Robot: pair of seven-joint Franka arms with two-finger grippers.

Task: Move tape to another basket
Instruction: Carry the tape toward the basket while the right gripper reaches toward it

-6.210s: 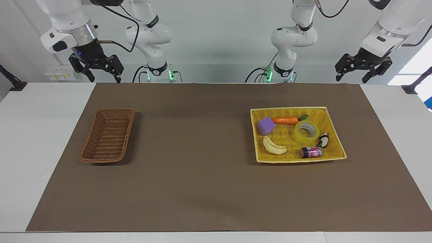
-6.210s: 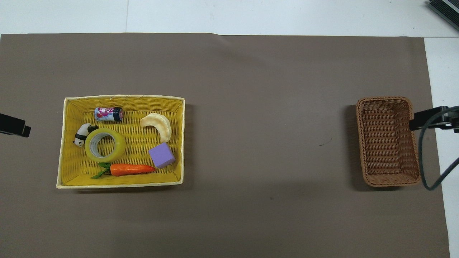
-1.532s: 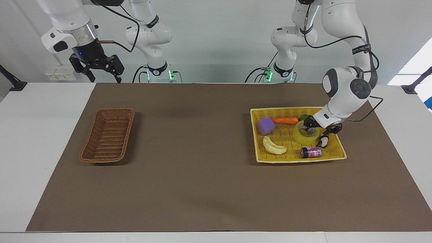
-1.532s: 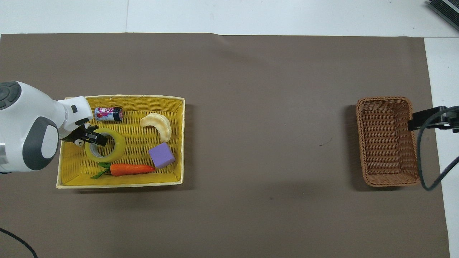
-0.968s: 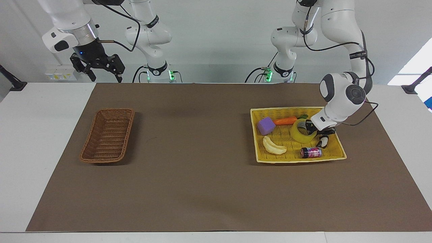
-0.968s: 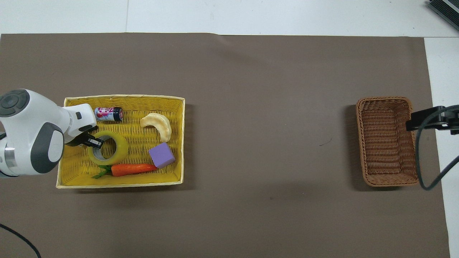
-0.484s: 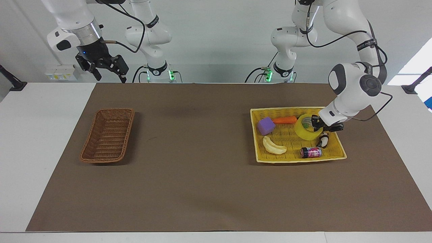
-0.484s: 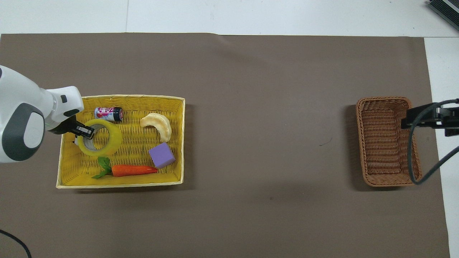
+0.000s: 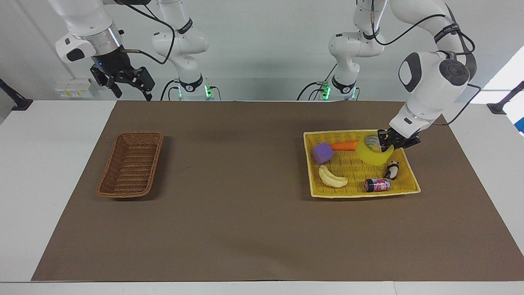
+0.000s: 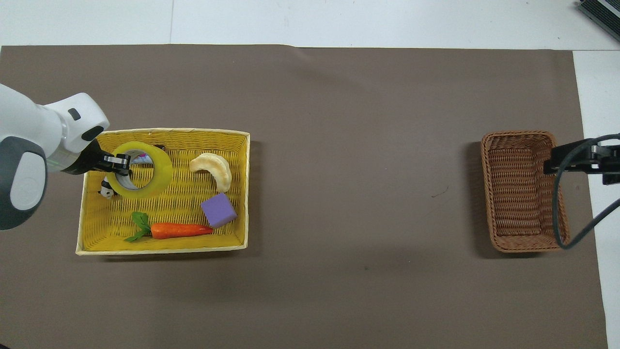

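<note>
Facing view: left end effector (image 9: 388,144) sits at right of frame over the yellow tray (image 9: 403,191), fingers clamped on the rim of the tape (image 9: 371,153). Roll hangs tilted, lifted clear of the tray floor, above the tray's upper-right part. Same grip in the overhead view at left of frame: left end effector (image 10: 117,162) pinches the wall of the tape (image 10: 155,170), core opening visible.

Right end effector (image 9: 127,84) waits in the upper left of the facing frame, raised, fingers spread wide, nothing held. In the overhead view only part of it shows at the right edge (image 10: 571,162), just beside the basket (image 10: 525,245).

Basket (image 9: 107,182) lies at left of the facing frame on the brown mat (image 9: 245,229), nothing in it, well apart from the tray.

In the tray: purple block (image 9: 322,153), carrot (image 9: 344,146), banana (image 9: 332,177), small can (image 9: 377,185), panda figure (image 9: 392,170). The table (image 9: 49,172) is white around the mat.
</note>
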